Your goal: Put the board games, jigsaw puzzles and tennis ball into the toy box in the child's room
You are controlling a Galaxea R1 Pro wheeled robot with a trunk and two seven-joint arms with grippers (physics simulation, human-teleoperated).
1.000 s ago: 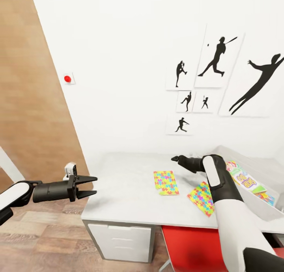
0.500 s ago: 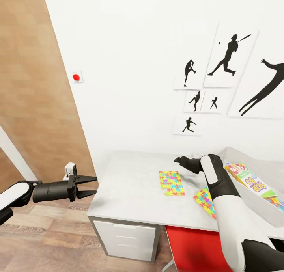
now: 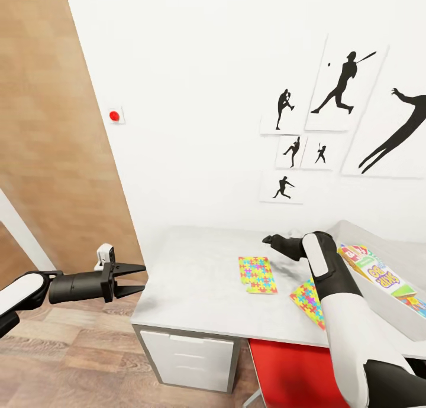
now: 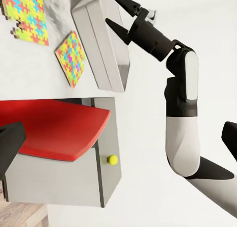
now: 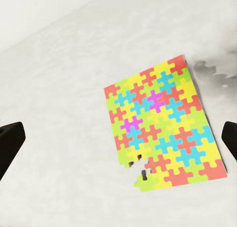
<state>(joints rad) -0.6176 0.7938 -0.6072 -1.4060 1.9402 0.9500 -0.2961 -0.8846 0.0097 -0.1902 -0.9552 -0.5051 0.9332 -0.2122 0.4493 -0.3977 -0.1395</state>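
The right pincer (image 3: 267, 239) hangs over the pale grey worktop (image 3: 195, 278), prongs spread wide and empty. Just beneath and ahead of it lies one jigsaw puzzle (image 5: 165, 133); the second (image 3: 309, 295) lies nearer its arm, beside the toy box (image 3: 393, 310), which holds what look like board games (image 3: 373, 272). The left pincer (image 3: 133, 279) gapes off the worktop's end, above the wood-plank floor (image 3: 65, 355). Silhouette pictures (image 3: 346, 83) hang on the white wall.
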